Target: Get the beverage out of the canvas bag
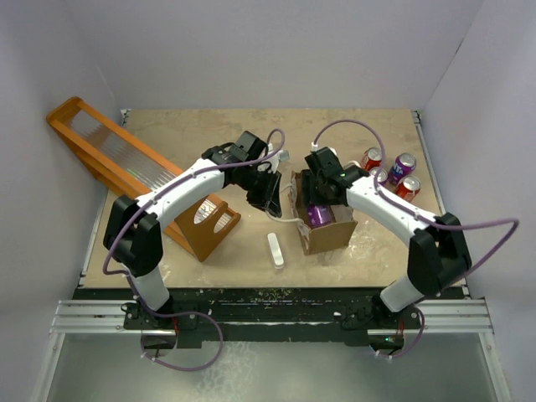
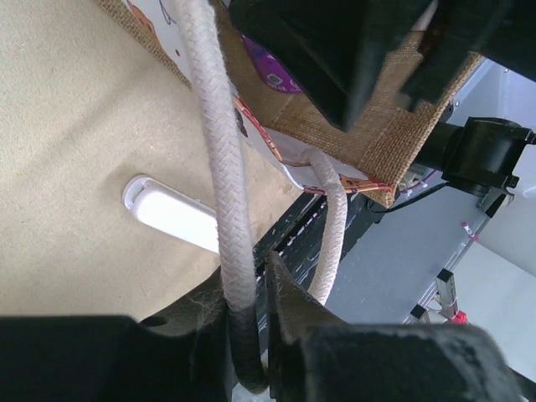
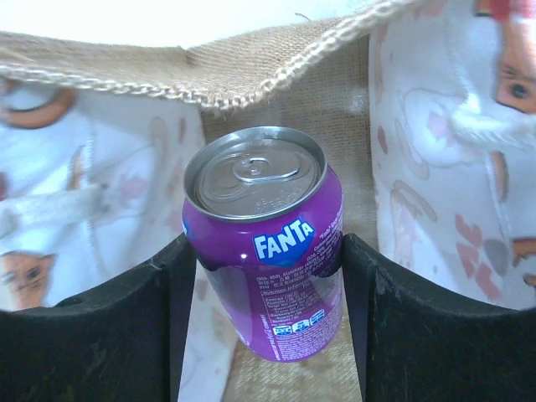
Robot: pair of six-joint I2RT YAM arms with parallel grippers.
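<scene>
While the purple Fanta can [image 3: 264,251] stands upright inside the canvas bag [image 1: 328,236], right of the worktop's centre and toward its near edge, your right gripper [image 3: 265,268] clamps it from both sides and your left gripper [image 2: 245,293] pinches the bag's white rope handle [image 2: 219,167]. You are at the lift, I judge: raise the can straight up past the burlap rim. Only the top view shows four other cans [image 1: 404,165] near the far right corner; only the left wrist view shows the rope clamped.
</scene>
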